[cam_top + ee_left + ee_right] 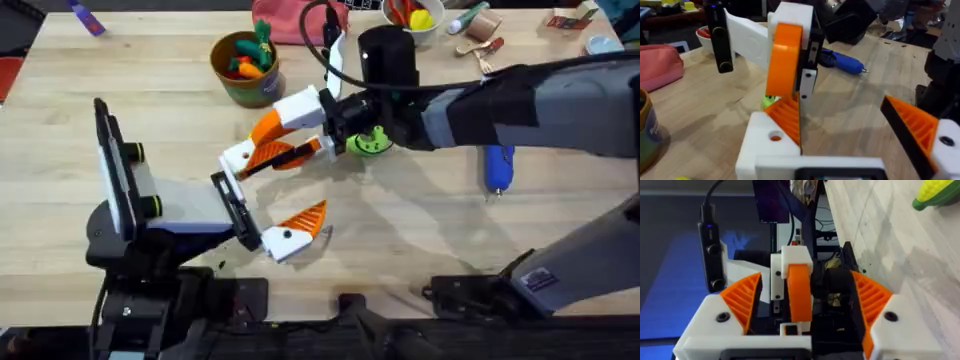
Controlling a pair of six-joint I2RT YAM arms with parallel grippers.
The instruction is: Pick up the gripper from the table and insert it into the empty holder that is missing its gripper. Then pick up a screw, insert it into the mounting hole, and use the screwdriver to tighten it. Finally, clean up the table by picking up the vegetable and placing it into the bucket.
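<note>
Left hand (270, 195) stands wide open. On its finger at 11 o'clock, the empty holder (762, 145) carries the gripper (787, 117), though I cannot tell whether it is fully seated. The right hand (805, 282) straddles that finger, pads apart and seemingly clear of it. The wedge looks light, stiff and smooth-flanked. It is best pinched across its flat sides, leaving the mounting hole (775, 136) free.

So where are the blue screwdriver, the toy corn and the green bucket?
Blue screwdriver (498, 166): overhead view, on the middle of its body.
Toy corn (937, 192): right wrist view, on its yellow cob.
Green bucket (246, 88): overhead view, on its outer wall under the tan rim.
</note>
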